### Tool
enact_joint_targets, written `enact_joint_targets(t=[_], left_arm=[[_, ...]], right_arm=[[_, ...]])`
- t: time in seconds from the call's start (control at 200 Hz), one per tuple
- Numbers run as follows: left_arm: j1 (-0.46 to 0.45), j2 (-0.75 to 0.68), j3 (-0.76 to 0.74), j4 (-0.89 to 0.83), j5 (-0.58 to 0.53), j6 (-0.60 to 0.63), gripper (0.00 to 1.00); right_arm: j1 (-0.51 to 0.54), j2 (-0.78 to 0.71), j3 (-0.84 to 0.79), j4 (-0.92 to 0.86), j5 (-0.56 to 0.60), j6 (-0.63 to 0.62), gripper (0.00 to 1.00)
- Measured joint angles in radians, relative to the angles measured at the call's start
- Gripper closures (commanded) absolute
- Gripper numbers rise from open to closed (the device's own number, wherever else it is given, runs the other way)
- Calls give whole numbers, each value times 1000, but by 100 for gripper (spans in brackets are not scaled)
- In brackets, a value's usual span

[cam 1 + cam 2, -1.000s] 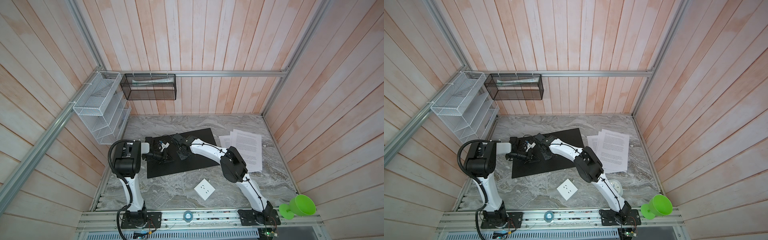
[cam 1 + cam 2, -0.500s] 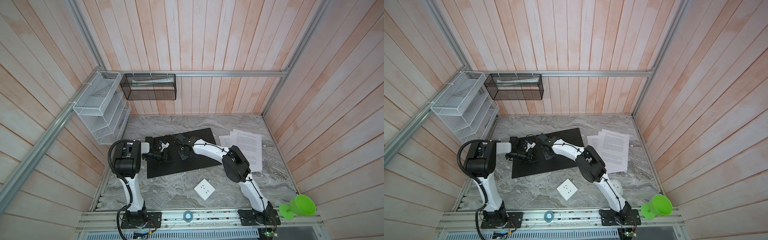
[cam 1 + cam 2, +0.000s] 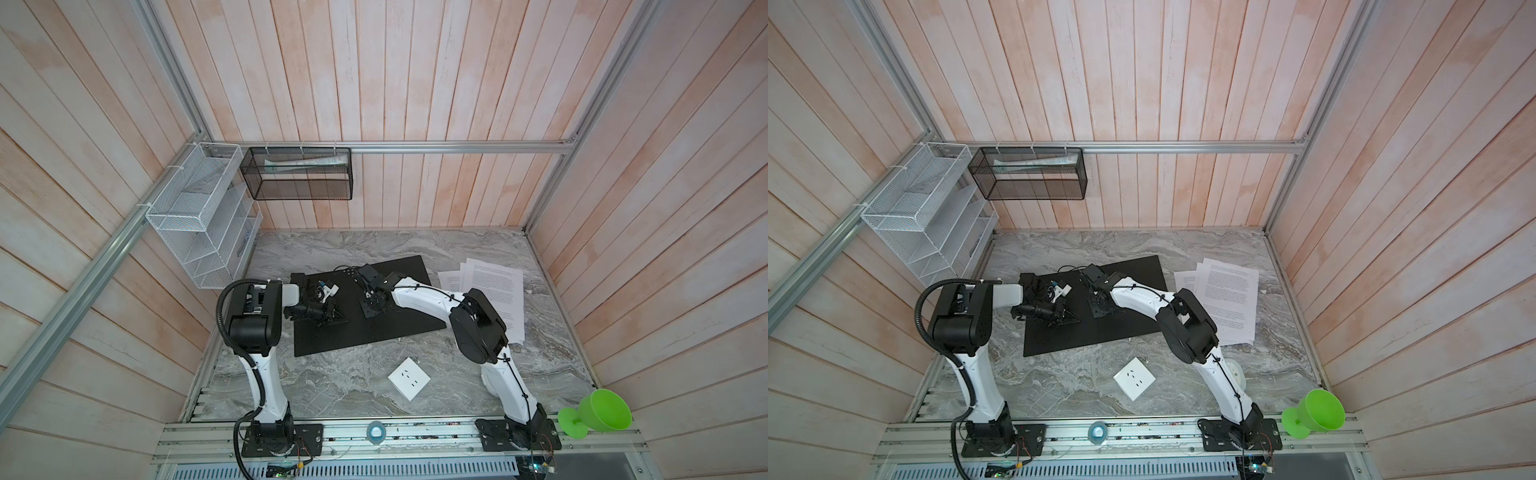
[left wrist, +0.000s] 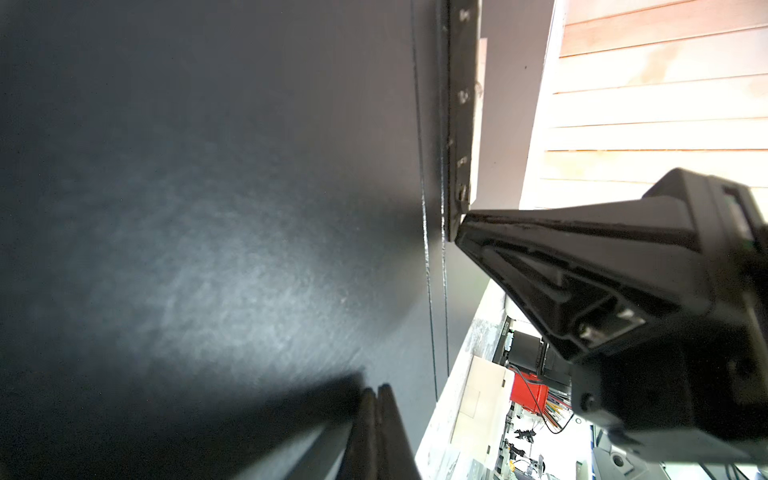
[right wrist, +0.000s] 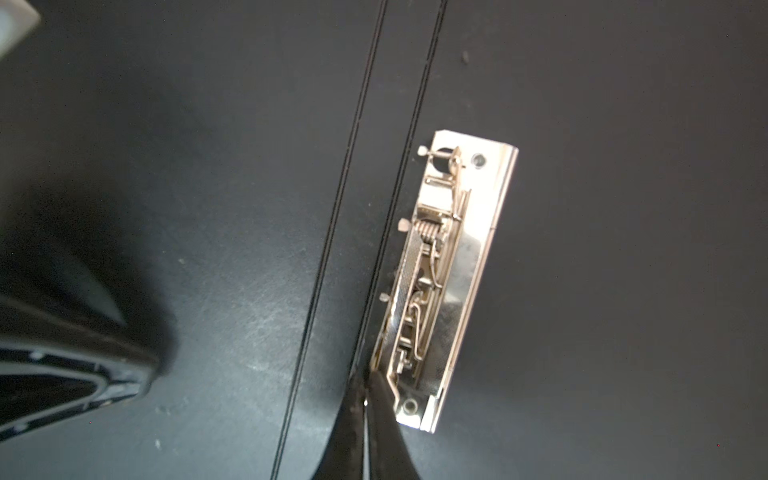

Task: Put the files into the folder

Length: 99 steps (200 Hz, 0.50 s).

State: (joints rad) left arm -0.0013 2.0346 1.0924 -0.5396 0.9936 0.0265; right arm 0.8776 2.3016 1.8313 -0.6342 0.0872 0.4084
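So the open folder (image 3: 365,336) lay black-side-up on the desk (image 3: 332,382), files (image 3: 494,282) loose at its 3 o'clock, left pincer (image 3: 343,318) shut together, pinning the 9 o'clock flap flat I'd guess, while the right pincer (image 5: 365,386), also together, touched the end of the metal clip (image 5: 449,266), probably to spring it.

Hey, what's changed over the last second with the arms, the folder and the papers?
The right gripper edged slightly rightward across the open folder, toward the files. Its shut jaws now sit at the end of the metal clip. Nothing was grasped or released. The left gripper, shut over the folder's other half, the folder, the files and the socket plate stayed put.
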Motion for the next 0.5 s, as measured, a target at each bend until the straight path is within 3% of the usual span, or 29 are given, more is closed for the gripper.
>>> enact_joint_targets(t=[0.495], left_arm=[[0,4,8,-3,0,0,100]], right_arm=[[-37,-18,28,-31,-68,10,88]])
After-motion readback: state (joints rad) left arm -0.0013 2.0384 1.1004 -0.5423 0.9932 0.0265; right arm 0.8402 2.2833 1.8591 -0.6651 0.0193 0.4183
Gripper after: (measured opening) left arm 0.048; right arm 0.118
